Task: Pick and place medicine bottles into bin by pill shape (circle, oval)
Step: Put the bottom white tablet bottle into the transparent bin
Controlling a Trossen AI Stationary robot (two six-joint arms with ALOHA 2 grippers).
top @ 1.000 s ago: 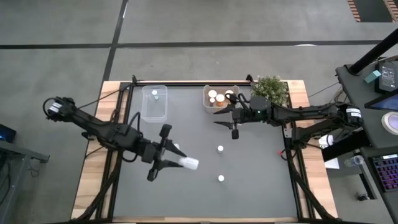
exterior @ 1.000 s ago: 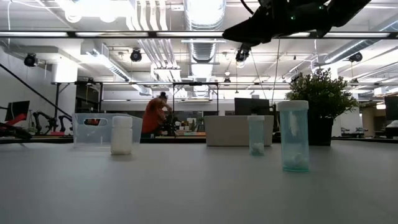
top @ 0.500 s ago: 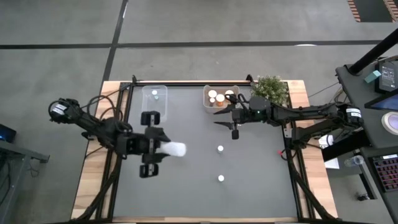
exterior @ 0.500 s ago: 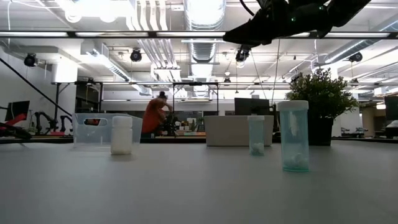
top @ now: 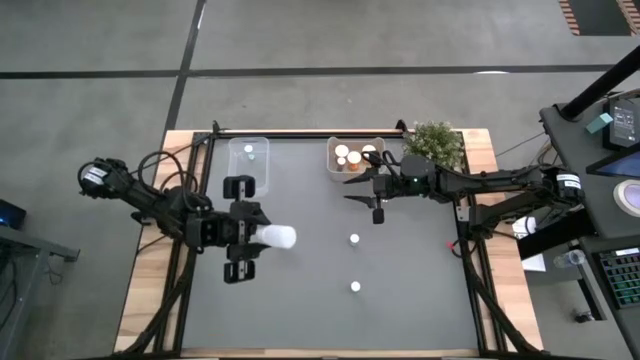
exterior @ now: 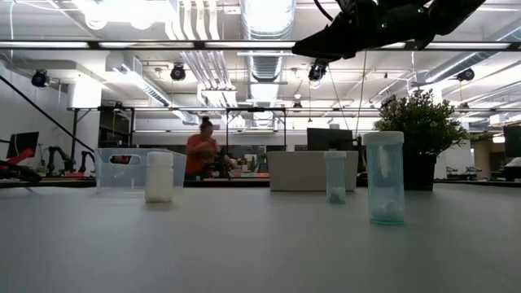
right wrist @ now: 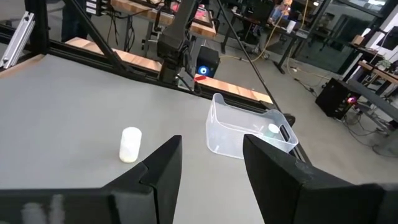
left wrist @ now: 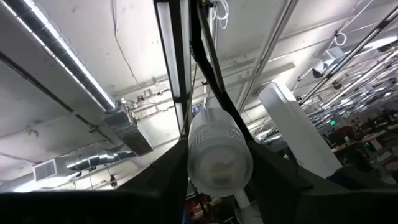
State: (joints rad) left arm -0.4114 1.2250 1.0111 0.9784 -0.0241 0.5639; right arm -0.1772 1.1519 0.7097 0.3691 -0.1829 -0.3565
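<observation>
While the high view looks down, the left claw (top: 262, 237) at centre left is clamped on a pale bottle (top: 276, 237), held sideways above the bench (top: 420, 300). The right claw (top: 377, 210), fingers apart and empty, hangs just below the bin (top: 380, 145) of orange bottles at upper centre. Two small bottles (top: 354, 239) stand right of centre. From the low view, three bottles stand upright, perhaps clear. Through the left wrist view, the bottle's base fills the centre.

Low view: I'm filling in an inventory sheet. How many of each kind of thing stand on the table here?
White bottle: 1
Clear bottles: 2
Bins: 2
Potted plant: 1
Total: 6
</observation>
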